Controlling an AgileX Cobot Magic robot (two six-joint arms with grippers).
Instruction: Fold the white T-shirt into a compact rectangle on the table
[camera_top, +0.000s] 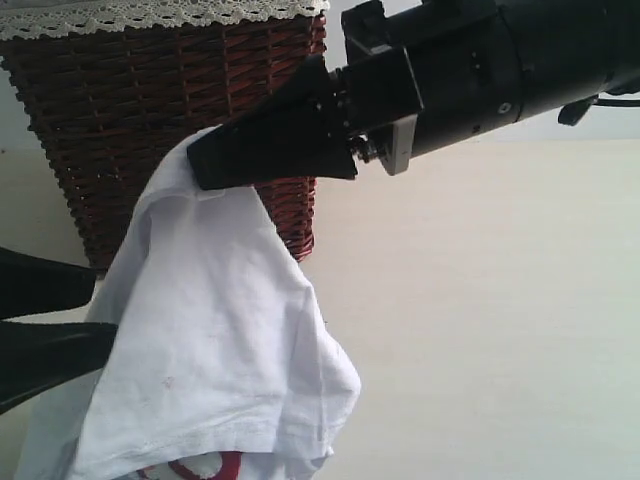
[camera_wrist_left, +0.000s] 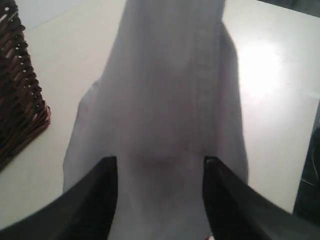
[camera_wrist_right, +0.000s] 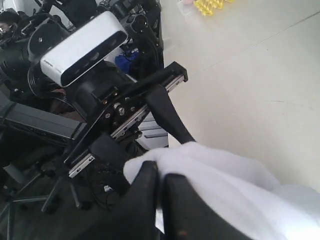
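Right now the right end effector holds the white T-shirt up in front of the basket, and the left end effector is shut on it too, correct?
Not quite: the left end effector is open, its fingers standing apart, not clamped on the white T-shirt, as the left wrist view shows. The rest holds.

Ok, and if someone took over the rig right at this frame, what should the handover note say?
Right pincer: shut on an edge of the soft white cotton T-shirt, holding it up.
Left pincer: open, jaws apart at the hanging cloth.
Shirt hangs near the dark red-brown wicker basket, over the pale cream tabletop.
Done: no fold visible yet.
Left: spread it flat, fold into a compact rectangle.
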